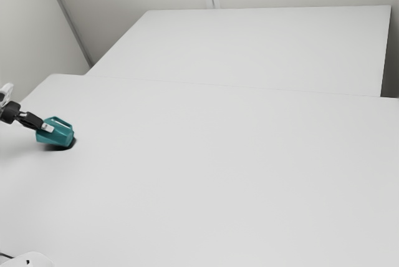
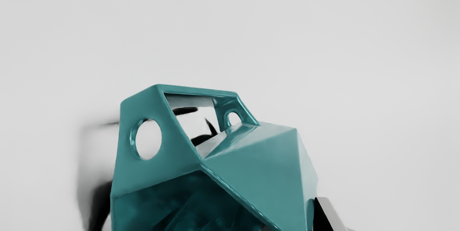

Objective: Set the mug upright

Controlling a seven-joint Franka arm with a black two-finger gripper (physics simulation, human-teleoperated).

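At the exterior view's left, my black gripper [image 1: 47, 128] reaches the teal mug [image 1: 60, 136], its light tip overlapping the mug's near side. The faceted mug is tipped over, with its handle uppermost, and a dark shadow lies beneath it. In the wrist view the mug [image 2: 262, 166] turns its open mouth toward my hand, and its angular handle [image 2: 143, 173] has round holes. Part of the gripper [image 2: 325, 215] is against the mug's outer side; the rest is hidden by the mug. Whether the mug is held or touches the table cannot be told.
The mug is over a broad white table [image 1: 218, 173], near its edge at the exterior view's left. Another white surface [image 1: 249, 48] lies beyond, with pale walls behind. A white rounded object [image 1: 28, 259] and a dark cable show at the exterior view's lower left corner.
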